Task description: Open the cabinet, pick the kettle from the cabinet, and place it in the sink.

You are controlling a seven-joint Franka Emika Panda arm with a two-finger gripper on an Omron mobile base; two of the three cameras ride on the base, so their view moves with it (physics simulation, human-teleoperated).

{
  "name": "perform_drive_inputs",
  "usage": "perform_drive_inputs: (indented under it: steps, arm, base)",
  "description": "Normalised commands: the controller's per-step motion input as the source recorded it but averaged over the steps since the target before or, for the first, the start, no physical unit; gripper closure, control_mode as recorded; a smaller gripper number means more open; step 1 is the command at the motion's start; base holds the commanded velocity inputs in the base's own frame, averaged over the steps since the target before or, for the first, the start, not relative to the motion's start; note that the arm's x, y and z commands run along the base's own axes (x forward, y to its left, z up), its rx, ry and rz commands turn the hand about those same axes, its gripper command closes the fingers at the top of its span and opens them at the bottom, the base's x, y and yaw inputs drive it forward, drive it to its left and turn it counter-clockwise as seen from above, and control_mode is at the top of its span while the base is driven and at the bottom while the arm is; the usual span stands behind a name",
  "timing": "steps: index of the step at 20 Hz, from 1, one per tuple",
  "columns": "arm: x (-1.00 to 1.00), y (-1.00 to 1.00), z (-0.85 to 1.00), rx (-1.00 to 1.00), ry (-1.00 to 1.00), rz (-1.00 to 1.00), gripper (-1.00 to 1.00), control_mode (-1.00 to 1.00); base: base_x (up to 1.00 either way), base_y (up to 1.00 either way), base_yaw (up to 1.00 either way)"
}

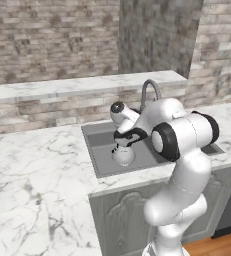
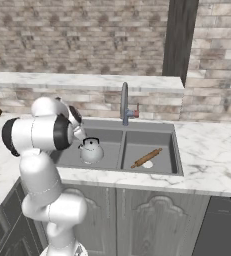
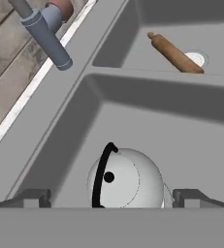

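Note:
The silver-grey kettle [image 1: 123, 156] [image 2: 91, 151] [image 3: 128, 179] stands upright on the floor of the left basin of the sink [image 1: 103, 150] [image 2: 109, 137] [image 3: 181, 135], its black handle arched over the lid knob. My gripper [image 1: 123, 144] [image 3: 111, 198] hangs just above it and is open. Its fingertips [image 3: 36, 197] stand wide on either side of the kettle, apart from it. A grey-beige brick wall rises above the back ledge; the cabinet's inside is out of view.
A brown rolling pin [image 2: 147, 158] [image 3: 174, 53] lies over the drain in the right basin. The curved faucet [image 1: 149, 90] [image 2: 124, 102] [image 3: 45, 34] rises behind the divider. White marble counter [image 1: 37, 165] [image 2: 212, 150] flanks the sink. A dark dishwasher front [image 2: 222, 225] sits lower right.

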Motion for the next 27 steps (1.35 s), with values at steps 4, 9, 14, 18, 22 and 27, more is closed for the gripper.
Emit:
perform_drive_inputs:
  steps: [4, 9, 14, 18, 22, 27]
  arm:
    - [-0.28, -0.15, 0.32, 0.13, 0.0, 0.08, -1.0, -1.0]
    - [-0.37, -0.1, 0.29, 0.05, 0.0, 0.15, -1.0, -1.0]
    - [-0.38, -0.08, 0.31, 0.0, -0.03, 0.2, -1.0, -1.0]
    - [-0.34, -0.06, 0.34, 0.0, -0.01, 0.21, -1.0, -1.0]
    - [-0.31, -0.07, 0.37, 0.0, 0.0, 0.24, -1.0, -1.0]
    - [-0.36, -0.09, 0.35, 0.0, -0.02, 0.24, -1.0, -1.0]
  base:
    - [0.0, 0.0, 0.0]
    - [0.0, 0.0, 0.0]
    - [0.0, 0.0, 0.0]
    - [0.0, 0.0, 0.0]
    - [0.0, 0.0, 0.0]
    - [0.0, 0.0, 0.0]
